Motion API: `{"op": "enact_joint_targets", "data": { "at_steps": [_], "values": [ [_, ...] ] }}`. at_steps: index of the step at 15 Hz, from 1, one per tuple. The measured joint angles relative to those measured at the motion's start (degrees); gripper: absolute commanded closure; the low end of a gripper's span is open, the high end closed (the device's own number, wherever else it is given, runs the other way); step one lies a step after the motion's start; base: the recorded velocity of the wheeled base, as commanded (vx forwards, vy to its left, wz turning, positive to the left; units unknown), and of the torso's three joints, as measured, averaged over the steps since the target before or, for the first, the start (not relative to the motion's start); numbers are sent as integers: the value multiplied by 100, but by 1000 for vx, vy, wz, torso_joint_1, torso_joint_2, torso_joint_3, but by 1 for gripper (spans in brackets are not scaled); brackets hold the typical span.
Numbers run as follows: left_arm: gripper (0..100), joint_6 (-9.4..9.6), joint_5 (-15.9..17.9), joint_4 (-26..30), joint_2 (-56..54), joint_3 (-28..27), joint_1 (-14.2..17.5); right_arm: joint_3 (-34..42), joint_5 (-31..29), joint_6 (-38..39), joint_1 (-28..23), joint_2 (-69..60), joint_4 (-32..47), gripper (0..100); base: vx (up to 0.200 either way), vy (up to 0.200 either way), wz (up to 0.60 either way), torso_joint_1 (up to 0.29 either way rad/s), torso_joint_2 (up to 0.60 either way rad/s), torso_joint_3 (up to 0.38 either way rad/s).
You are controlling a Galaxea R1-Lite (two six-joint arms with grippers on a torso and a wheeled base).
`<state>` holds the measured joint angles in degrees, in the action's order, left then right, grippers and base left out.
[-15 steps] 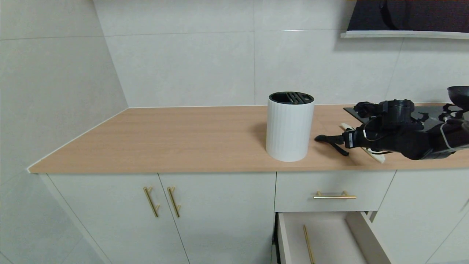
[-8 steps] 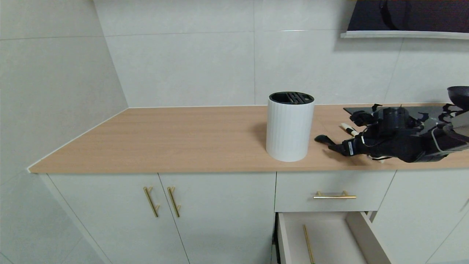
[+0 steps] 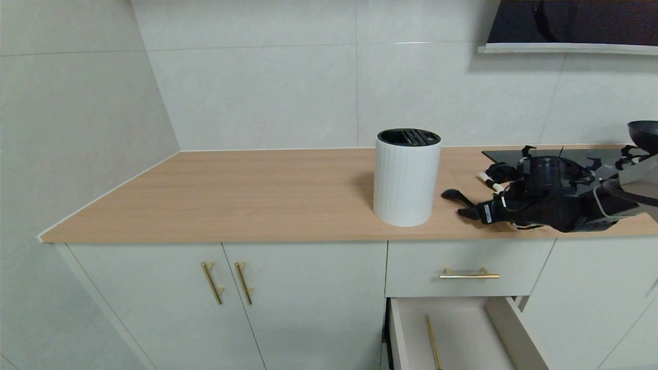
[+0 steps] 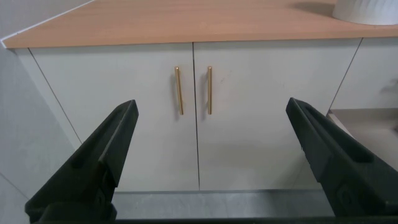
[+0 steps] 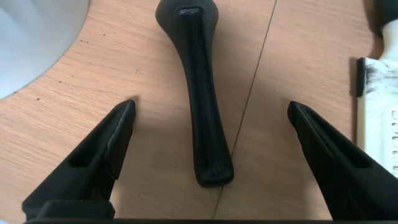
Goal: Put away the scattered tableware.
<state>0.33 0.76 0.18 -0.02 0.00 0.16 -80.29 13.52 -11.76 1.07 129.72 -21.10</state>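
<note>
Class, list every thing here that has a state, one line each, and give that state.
right claw, open over the black handle
left claw, open
black handle, lying flat on the counter
white holder, upright
lower drawer, open
upper drawer, shut
cabinet doors, shut

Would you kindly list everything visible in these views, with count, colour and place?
holder: one, white with black slotted top, on the countertop
black-handled utensil: one, black, lying right of the holder
white-handled utensil: one, white, beside the black one
cooktop: one, black, rear right
drawer: one, white, open, below the countertop
gold rod: one, inside the drawer
door handles: two, gold
right gripper: black, open astride the black handle
left gripper: black, open, facing the cabinet doors
</note>
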Motion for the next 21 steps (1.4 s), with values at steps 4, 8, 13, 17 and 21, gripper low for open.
{"op": "enact_joint_targets", "data": {
  "at_steps": [4, 8, 13, 17, 21],
  "values": [
    [0, 0, -2, -2, 0, 0, 0, -6, 0, -2, 7, 35, -9, 100, 0, 0, 0, 0, 0, 0],
    [0, 0, -5, -2, 0, 0, 0, -13, 0, 9, 16, 40, 4, 100, 0, 0, 0, 0, 0, 0],
    [0, 2, -5, 0, 0, 0, 0, -39, -380, 206, 129, -12, 80, 100, 0, 0, 0, 0, 0, 0],
    [0, 2, -5, -2, 0, 0, 0, -133, -1147, 901, 499, -456, 839, 100, 0, 0, 0, 0, 0, 0],
    [0, 0, -5, -2, 0, 0, 0, -48, -1634, 2032, 630, -1663, 2701, 100, 0, 0, 0, 0, 0, 0]
  ]
}}
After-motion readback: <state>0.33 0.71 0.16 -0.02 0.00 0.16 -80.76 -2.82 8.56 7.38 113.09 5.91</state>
